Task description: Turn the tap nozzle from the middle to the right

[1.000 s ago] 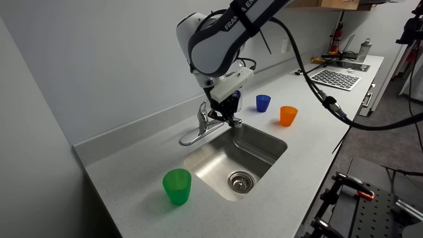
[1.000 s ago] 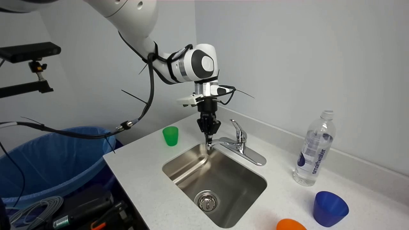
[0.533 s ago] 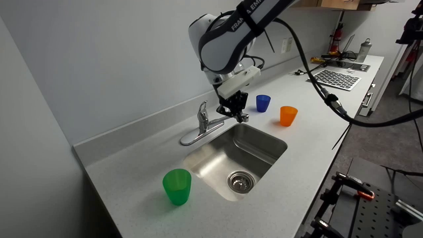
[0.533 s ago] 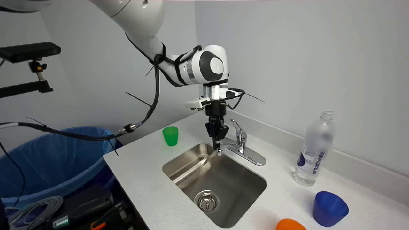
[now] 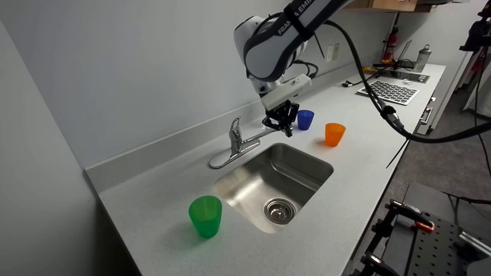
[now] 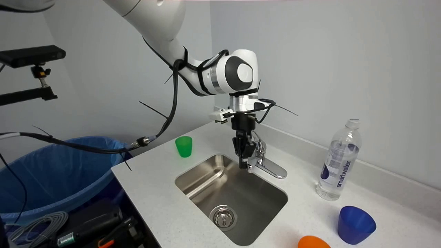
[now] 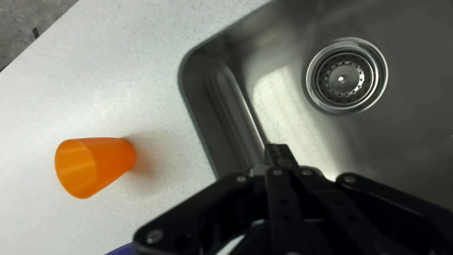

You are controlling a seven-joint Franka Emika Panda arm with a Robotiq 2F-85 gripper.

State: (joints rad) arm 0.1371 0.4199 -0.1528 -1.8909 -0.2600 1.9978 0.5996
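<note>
The gripper point(image 6: 243, 165) hangs tip-down at the edge of the sink point(image 6: 241, 193), its fingers point(image 7: 281, 156) pressed together. They stand right beside the outer end of the tap nozzle point(image 5: 262, 134) and look to touch it, though I can't be sure from here. In both exterior views the chrome nozzle reaches from the faucet point(image 5: 235, 138) to the gripper.

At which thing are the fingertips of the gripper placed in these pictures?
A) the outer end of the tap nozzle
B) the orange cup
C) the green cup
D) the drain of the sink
A, because both exterior views show the gripper with its tips beside the outer end of the tap nozzle.
</note>
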